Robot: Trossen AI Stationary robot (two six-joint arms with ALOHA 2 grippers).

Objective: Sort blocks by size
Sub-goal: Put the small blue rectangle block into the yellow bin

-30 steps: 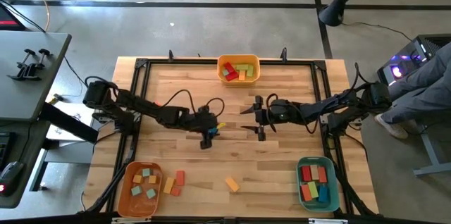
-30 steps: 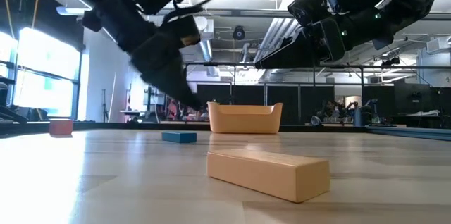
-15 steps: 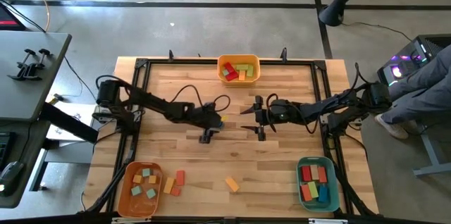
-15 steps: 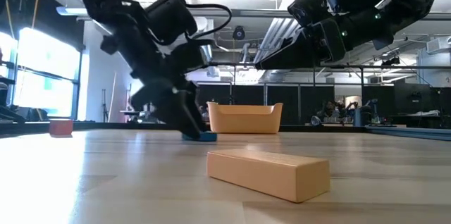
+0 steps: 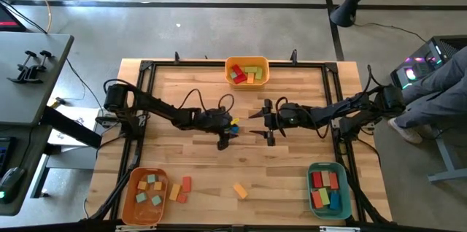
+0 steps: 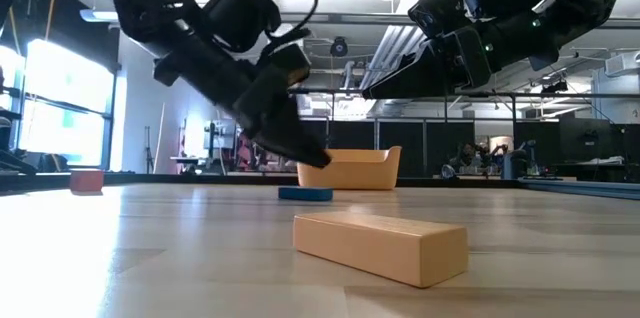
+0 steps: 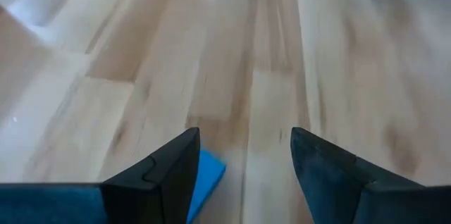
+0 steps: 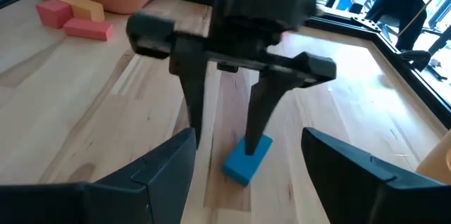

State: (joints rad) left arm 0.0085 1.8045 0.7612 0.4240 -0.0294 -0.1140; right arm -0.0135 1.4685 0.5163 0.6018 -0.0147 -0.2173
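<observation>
High view: left gripper (image 5: pixel 225 138) sits at mid-table, reaching in from the left edge, with the blue block (image 5: pixel 233 128) showing just beside its wrist on the side toward the right gripper (image 5: pixel 267 123). The right gripper waits close by, facing the left one, fingers spread and empty. Of the two, the left is nearer the block. Other blocks lie elsewhere: four loose ones near the front edge and the rest in the orange bin (image 5: pixel 128 195), yellow bin (image 5: pixel 247 61) and teal bin (image 5: pixel 325 166).

Low view: left gripper (image 6: pixel 305 150) slants down toward the blue block (image 6: pixel 305 194), tips just above it; contact cannot be confirmed. The block lies flat on the wooden table (image 6: pixel 150 258). An orange bar (image 6: pixel 382 245) lies nearer the camera, well apart from both grippers.

Left wrist view: left gripper (image 7: pixel 243 168) is open, with bare table between the fingers (image 7: pixel 169 171). The blue block (image 7: pixel 206 182) lies outside the gap, partly hidden behind one finger. It is not gripped.

Right wrist view: left gripper (image 8: pixel 229 122) slants down, fingers parted. The blue block (image 8: pixel 248 158) lies at the tip of one finger, not centred in the gap. Its long axis runs obliquely to the line across the fingers. Judgement: a sideways shift toward the block, probably with a wrist rotation, is needed before closing.
</observation>
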